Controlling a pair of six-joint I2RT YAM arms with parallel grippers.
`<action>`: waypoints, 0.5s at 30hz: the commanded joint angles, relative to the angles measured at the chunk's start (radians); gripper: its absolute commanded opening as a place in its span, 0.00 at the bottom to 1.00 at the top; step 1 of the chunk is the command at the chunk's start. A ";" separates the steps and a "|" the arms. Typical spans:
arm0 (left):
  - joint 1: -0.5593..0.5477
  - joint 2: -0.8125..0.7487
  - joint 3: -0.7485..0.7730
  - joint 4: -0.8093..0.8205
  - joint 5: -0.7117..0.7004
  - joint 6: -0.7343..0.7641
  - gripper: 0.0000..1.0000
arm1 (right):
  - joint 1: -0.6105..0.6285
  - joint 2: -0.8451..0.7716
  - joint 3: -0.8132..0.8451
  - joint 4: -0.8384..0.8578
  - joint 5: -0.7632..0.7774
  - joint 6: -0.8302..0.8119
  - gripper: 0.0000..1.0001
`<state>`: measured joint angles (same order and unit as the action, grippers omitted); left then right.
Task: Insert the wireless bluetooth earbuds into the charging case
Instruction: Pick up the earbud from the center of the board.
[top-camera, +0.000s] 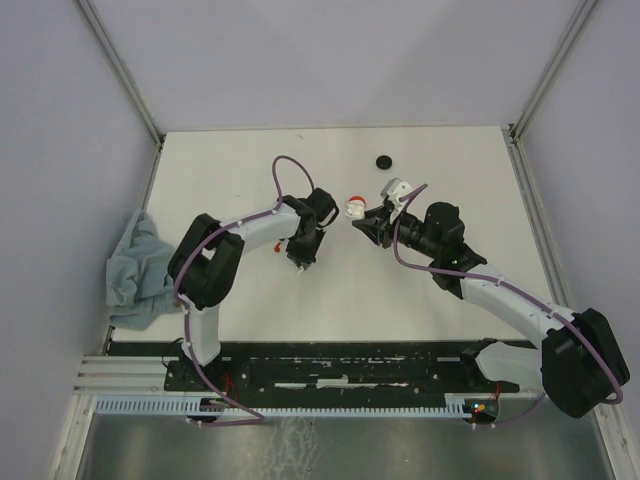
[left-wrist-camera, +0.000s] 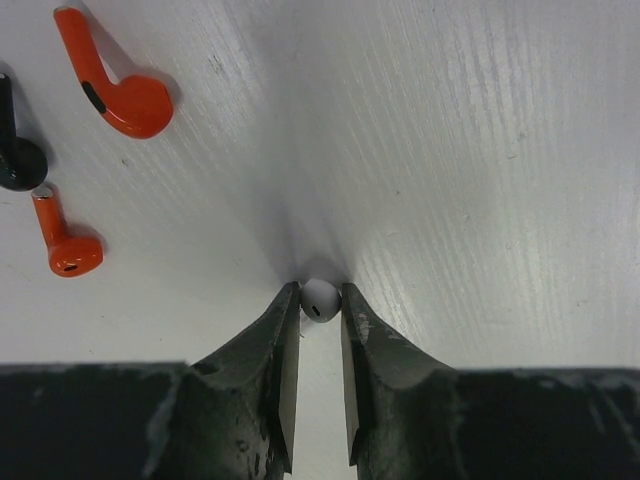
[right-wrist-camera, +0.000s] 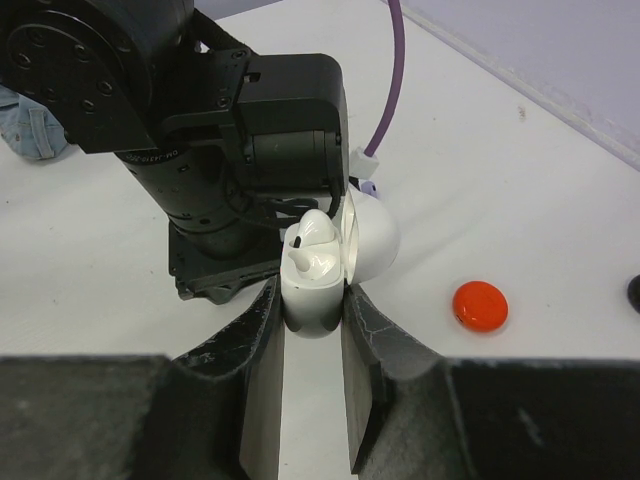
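White earbud (left-wrist-camera: 318, 300), one, clamped in left fingers (left-wrist-camera: 270, 350); two red earbuds (left-wrist-camera: 125, 100), one black earbud (left-wrist-camera: 16, 160); right fingers (right-wrist-camera: 262, 345) clamp white case (right-wrist-camera: 315, 295).

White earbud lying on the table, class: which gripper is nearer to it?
Left. The left gripper grips the white earbud between its fingertips; the right gripper is apart, holding the open white charging case.

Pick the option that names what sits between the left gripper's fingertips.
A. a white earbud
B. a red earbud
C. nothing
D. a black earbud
A: the left wrist view shows the left gripper closed on a white earbud, with the two red earbuds lying apart from it at upper left.
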<state>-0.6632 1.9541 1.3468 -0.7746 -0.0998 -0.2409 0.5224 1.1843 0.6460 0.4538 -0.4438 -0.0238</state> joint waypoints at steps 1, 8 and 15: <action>-0.001 -0.099 -0.001 0.021 -0.013 0.009 0.25 | -0.001 -0.011 0.015 0.047 -0.010 -0.001 0.10; 0.002 -0.280 0.023 0.077 -0.034 -0.009 0.23 | -0.001 -0.010 0.042 0.051 -0.036 0.009 0.10; 0.002 -0.474 0.032 0.181 -0.002 -0.008 0.22 | 0.002 -0.005 0.068 0.089 -0.080 0.027 0.10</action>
<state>-0.6628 1.5940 1.3464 -0.6991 -0.1131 -0.2420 0.5224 1.1843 0.6548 0.4564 -0.4816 -0.0181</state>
